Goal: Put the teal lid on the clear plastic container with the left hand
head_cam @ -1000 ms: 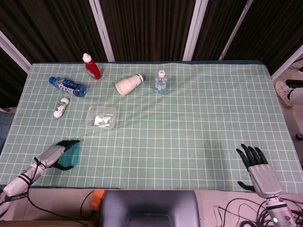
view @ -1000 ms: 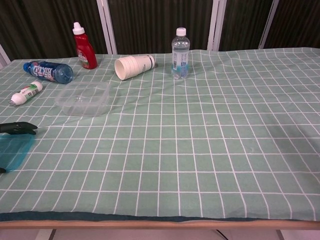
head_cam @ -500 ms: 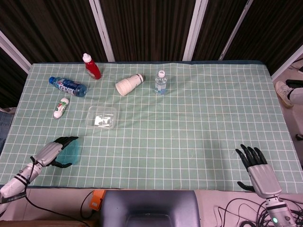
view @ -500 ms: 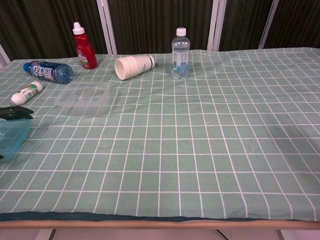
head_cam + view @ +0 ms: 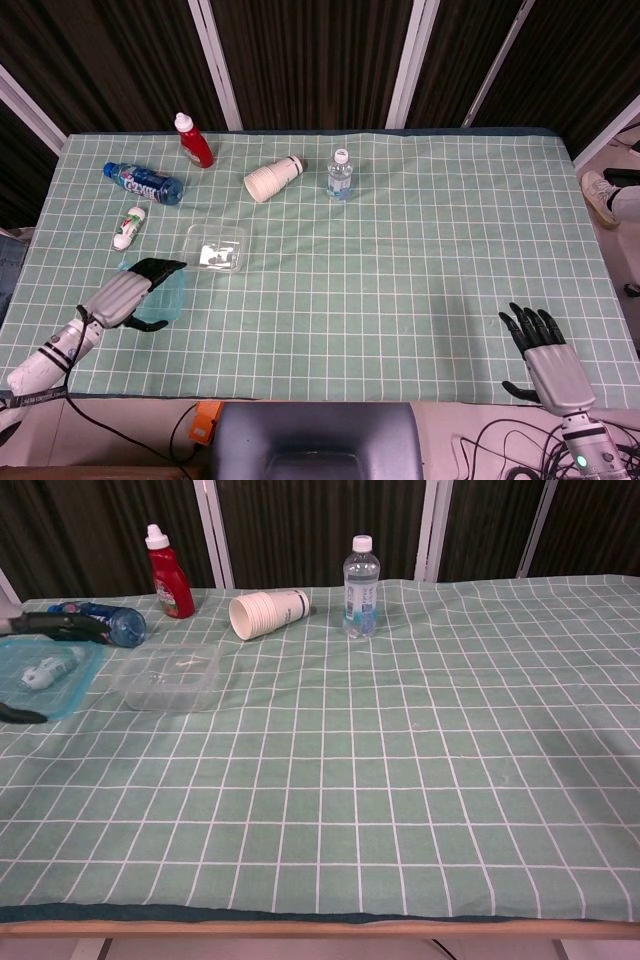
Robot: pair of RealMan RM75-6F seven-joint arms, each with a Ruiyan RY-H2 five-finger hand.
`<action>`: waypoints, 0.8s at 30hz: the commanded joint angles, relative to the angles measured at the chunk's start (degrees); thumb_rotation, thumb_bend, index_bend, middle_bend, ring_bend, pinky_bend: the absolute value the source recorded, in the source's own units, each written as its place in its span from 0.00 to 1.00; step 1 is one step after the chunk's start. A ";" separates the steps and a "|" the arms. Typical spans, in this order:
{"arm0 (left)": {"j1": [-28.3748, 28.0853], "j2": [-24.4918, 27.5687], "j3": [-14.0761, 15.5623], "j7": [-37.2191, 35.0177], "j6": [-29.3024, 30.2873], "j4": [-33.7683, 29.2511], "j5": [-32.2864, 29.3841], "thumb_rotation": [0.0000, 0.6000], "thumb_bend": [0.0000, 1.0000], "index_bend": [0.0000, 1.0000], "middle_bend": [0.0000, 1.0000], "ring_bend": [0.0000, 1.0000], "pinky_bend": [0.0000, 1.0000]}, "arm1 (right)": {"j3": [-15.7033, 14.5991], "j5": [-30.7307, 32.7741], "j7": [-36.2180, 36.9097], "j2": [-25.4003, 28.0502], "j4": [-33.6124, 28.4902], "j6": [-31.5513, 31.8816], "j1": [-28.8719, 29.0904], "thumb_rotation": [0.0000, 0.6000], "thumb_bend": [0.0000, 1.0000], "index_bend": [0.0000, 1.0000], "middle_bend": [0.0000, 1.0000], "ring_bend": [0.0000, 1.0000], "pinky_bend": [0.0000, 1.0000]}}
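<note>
My left hand (image 5: 128, 292) grips the translucent teal lid (image 5: 166, 297), held above the cloth just left of and slightly nearer than the clear plastic container (image 5: 217, 247). In the chest view the teal lid (image 5: 45, 677) hangs at the far left with dark fingers (image 5: 55, 625) over its top edge, left of the clear container (image 5: 168, 676). The container stands open on the green checked cloth. My right hand (image 5: 545, 355) is held above the table's near right edge with fingers spread and nothing in it.
Left of the container lies a small white tube (image 5: 129, 227), and behind them are a blue bottle (image 5: 143, 183) on its side, an upright red bottle (image 5: 194, 141), a tipped stack of paper cups (image 5: 273, 177) and an upright water bottle (image 5: 340, 173).
My left hand has lifted the teal lid off the cloth and carried it away from the near edge, towards the clear container. The right hand has stayed put.
</note>
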 commanded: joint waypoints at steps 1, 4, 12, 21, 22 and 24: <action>-6.56 2.69 -5.12 6.30 -9.38 -4.83 -5.46 1.00 0.26 0.01 0.60 0.73 0.69 | 0.28 0.68 0.37 0.13 -0.03 -0.64 0.31 1.00 0.06 0.00 0.00 0.00 0.00; -9.68 1.53 -7.34 7.11 -14.34 -4.46 -8.21 1.00 0.27 0.01 0.61 0.73 0.70 | 0.72 1.66 0.91 0.36 -0.04 -1.25 0.63 1.00 0.06 0.00 0.00 0.00 0.00; -17.28 -3.15 -10.79 8.91 -26.95 0.91 -13.72 1.00 0.27 0.01 0.61 0.73 0.69 | 2.25 5.12 1.50 0.53 0.20 -3.23 1.65 1.00 0.06 0.00 0.00 0.00 0.00; -20.34 -8.82 -12.42 7.59 -32.85 8.35 -17.25 1.00 0.27 0.01 0.61 0.73 0.68 | 2.67 6.57 2.02 0.79 0.22 -4.30 2.24 1.00 0.06 0.00 0.00 0.00 0.00; -20.43 -9.11 -12.48 7.41 -33.16 8.82 -17.43 1.00 0.27 0.01 0.61 0.73 0.68 | 2.67 6.61 2.10 0.85 0.22 -4.32 2.26 1.00 0.06 0.00 0.00 0.00 0.00; -20.60 -9.64 -12.54 7.18 -33.74 9.69 -17.62 1.00 0.27 0.01 0.61 0.73 0.69 | 2.63 6.62 2.40 0.99 0.21 -4.34 2.29 1.00 0.06 0.00 0.00 0.00 0.00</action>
